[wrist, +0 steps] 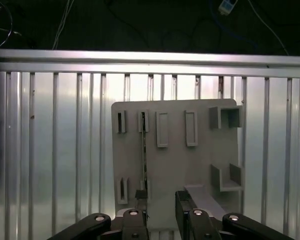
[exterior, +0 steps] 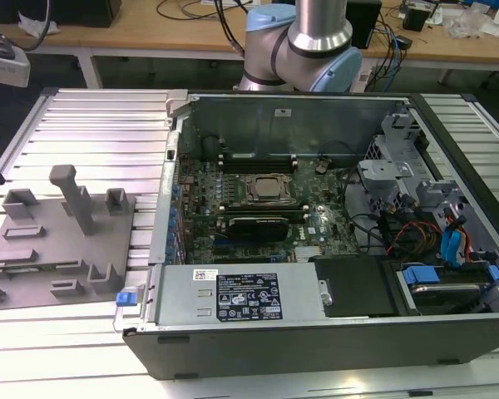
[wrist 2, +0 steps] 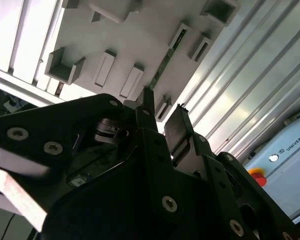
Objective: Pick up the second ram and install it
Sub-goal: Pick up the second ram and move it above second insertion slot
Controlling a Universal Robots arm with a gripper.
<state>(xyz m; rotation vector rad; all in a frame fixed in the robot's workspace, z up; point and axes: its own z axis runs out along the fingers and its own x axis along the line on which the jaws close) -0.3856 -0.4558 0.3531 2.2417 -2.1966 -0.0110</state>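
Robotics lab: cabled workbenches (exterior: pixel 150 33), open computer case (exterior: pixel 316 224).

- A ribbed metal table (exterior: pixel 91 116) is shown.
- A grey holder plate (exterior: pixel 41 258) is laid on it.
- An open computer case (exterior: pixel 316 353) is set beside the plate.

You have the open computer case (exterior: pixel 316 353) at the exterior view's right on the ribbed metal table (exterior: pixel 100 120). Its CPU socket (exterior: pixel 266 189) lies beyond the near power supply (exterior: pixel 233 298). At the left, just beside the case, lies the grey holder plate (exterior: pixel 75 253). A wooden bench (exterior: pixel 150 29) stands far behind.
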